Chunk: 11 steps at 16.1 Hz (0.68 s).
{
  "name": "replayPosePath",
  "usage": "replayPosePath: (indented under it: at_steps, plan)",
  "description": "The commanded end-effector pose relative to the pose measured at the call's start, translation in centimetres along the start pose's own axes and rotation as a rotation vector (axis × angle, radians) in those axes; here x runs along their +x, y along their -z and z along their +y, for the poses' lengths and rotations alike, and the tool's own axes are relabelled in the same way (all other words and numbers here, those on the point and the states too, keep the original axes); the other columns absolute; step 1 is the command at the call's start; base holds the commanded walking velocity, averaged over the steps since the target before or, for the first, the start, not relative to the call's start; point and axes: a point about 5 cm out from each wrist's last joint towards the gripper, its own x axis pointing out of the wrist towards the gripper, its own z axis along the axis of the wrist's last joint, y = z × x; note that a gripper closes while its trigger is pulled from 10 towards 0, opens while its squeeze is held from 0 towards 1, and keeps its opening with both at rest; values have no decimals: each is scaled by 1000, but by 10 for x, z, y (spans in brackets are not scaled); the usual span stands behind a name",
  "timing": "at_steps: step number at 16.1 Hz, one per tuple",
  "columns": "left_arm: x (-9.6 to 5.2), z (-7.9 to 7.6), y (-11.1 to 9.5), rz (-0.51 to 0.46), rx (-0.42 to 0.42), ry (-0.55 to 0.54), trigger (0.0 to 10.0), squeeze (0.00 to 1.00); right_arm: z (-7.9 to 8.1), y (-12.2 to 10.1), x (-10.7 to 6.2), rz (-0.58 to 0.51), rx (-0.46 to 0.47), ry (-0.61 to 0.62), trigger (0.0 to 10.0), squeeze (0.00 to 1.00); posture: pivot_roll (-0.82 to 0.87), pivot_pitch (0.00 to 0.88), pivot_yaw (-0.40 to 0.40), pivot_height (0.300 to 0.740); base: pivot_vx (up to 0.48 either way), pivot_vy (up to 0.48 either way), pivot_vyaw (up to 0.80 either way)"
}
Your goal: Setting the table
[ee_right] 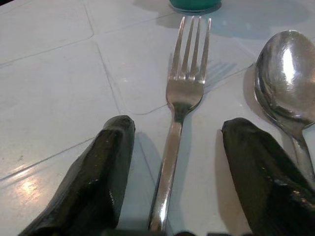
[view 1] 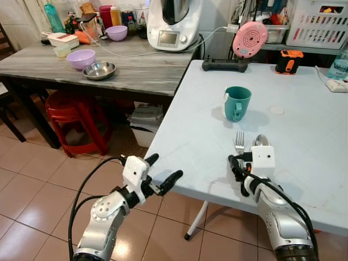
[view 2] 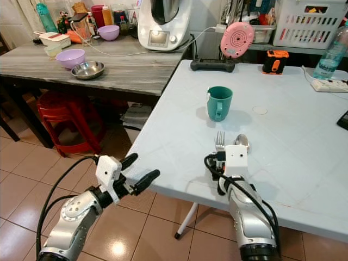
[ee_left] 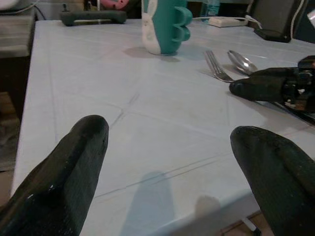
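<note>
Steel fork [ee_right: 183, 83] lies on the white table [view 1: 304, 152], spoon [ee_right: 283, 78] just right; right gripper [ee_right: 170, 177] straddles its handle, fingers apart; lift clear before moving; left gripper [view 1: 163, 171] hovers open off the near edge.

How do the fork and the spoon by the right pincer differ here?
The fork has a flat tined head; the spoon has a rounded, mirror-bright bowl. The fork's handle runs between the open fingers of the right pincer; the spoon lies just outside them. Both are silver metal, lying side by side on the white table, heads toward the teal mug.
</note>
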Motion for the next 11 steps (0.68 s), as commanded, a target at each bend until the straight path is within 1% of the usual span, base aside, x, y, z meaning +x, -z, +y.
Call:
replayPosePath:
  at_steps: [1,6,11]
  plan:
    - [-2,1,-2,1,31,22,10000,0,2,14,-1,84,11,-34,0,0,-110,6,64,740,0,0,0]
    - [-2,-1,-2,12,45,74,10000,0,-5,21,-4,127,37,-39,0,0,-117,3,71,740,0,0,0]
    - [-1,1,-2,18,64,90,10000,0,-5,23,-4,147,74,-53,0,0,-118,2,73,740,0,0,0]
